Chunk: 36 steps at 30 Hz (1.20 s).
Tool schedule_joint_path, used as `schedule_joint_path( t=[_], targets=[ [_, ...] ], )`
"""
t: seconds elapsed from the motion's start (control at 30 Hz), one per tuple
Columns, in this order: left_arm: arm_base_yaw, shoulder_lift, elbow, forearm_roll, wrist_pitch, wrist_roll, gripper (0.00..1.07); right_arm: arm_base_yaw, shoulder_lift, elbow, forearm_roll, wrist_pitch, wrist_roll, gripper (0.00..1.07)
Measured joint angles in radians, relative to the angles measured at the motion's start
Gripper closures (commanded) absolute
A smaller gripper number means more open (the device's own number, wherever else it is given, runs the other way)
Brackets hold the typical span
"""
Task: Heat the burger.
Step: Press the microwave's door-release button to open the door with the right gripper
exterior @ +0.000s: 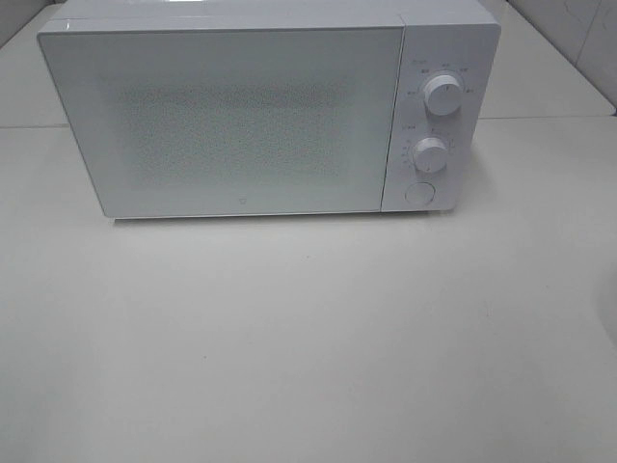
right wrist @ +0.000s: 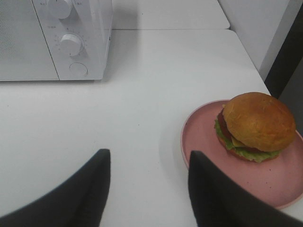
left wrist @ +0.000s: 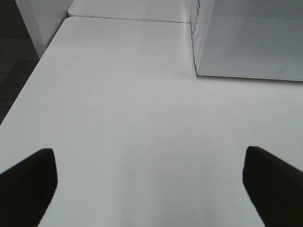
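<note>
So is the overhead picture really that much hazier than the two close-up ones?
Yes. Exterior high view: pale and milky, the microwave almost melting into the table, its door mesh just speckle. Right wrist view: richer colour, the burger fairly crisp, the right hand's fingers dark and soft-edged. Left wrist view: table very bright, the left hand's fingers equally blurred.

- You will find no text here that reads clearly.
- The microwave (exterior: 231,116) door carries a tiny logo (exterior: 241,204) low at its middle, too small to make out.
- Printed marks ring the upper knob (exterior: 442,94) and the lower knob (exterior: 430,154), all blurred.
- A sticker (left wrist: 195,9) on the microwave's side is unreadable.
</note>
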<state>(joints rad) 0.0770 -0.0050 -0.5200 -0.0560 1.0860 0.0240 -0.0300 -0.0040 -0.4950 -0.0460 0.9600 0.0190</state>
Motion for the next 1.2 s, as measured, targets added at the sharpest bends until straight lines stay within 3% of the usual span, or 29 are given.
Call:
schedule_joint_path(
  t=[0.13,0.17,0.2,0.23,0.27,0.3,0.57,0.67,1.2],
  targets=[
    [0.000,0.000,0.000,0.000,0.000,0.000,0.06,0.000,0.027,-0.021,0.000,-0.064,-0.004,0.70],
    [0.000,0.000,0.000,0.000,0.000,0.000,0.06,0.000,0.069,-0.025,0.003,-0.129,-0.019,0.83],
    [0.000,0.000,0.000,0.000,0.000,0.000,0.06,0.000,0.089,-0.026,0.004,-0.169,-0.026,0.90],
    [0.000,0.000,0.000,0.000,0.000,0.000,0.06,0.000,0.089,-0.026,0.004,-0.169,-0.026,0.90],
    [0.000,0.000,0.000,0.000,0.000,0.000,0.06,0.000,0.146,-0.028,0.013,-0.263,-0.051,1.04],
    [0.000,0.000,0.000,0.000,0.000,0.000,0.06,0.000,0.165,-0.028,0.018,-0.307,-0.062,1.07],
    [0.000,0.000,0.000,0.000,0.000,0.000,0.06,0.000,0.364,0.042,0.119,-0.771,-0.156,1.07],
    [0.000,0.000,0.000,0.000,0.000,0.000,0.06,0.000,0.385,0.049,0.124,-0.807,-0.157,1.07],
    [0.000,0.000,0.000,0.000,0.000,0.000,0.06,0.000,0.843,0.219,0.138,-1.349,-0.154,1.07]
  ],
)
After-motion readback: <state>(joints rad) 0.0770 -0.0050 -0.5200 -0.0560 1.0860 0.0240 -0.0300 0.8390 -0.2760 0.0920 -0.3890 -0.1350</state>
